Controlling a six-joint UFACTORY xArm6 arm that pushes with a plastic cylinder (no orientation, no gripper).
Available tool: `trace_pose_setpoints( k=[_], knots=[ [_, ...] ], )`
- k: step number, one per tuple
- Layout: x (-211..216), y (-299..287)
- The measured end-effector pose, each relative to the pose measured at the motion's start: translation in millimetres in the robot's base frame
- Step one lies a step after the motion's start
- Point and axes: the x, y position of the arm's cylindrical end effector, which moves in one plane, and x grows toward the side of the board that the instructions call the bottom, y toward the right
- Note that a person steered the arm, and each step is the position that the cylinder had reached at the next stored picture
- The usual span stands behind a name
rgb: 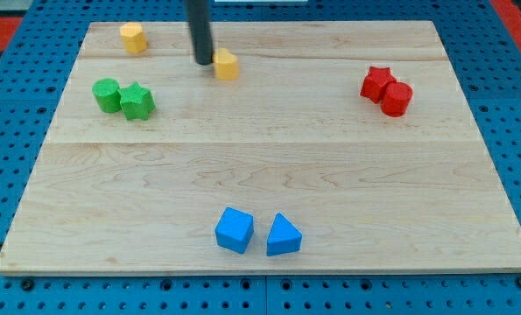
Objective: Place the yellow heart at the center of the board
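Two yellow blocks lie near the view's top. An angular one, pentagon-like, sits at the top left of the wooden board (260, 166). A rounded yellow block (227, 65), which looks like the yellow heart, lies right of it at top centre. My tip (204, 63) stands at the left side of the yellow heart, touching or nearly touching it. The tip is well to the right of the angular yellow block and a little lower in the view.
A green round block (107, 94) and a green star (137, 101) touch at the left. A red star (376, 83) and a red round block (397, 98) touch at the right. A blue cube (234, 230) and a blue triangle (284, 235) lie at bottom centre.
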Motion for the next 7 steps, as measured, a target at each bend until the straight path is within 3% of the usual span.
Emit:
trace_pose_setpoints(
  k=[1, 2, 3, 5, 7],
  knots=[
    [6, 23],
    [-36, 28],
    [-32, 72],
    [14, 25],
    [78, 30]
  ],
)
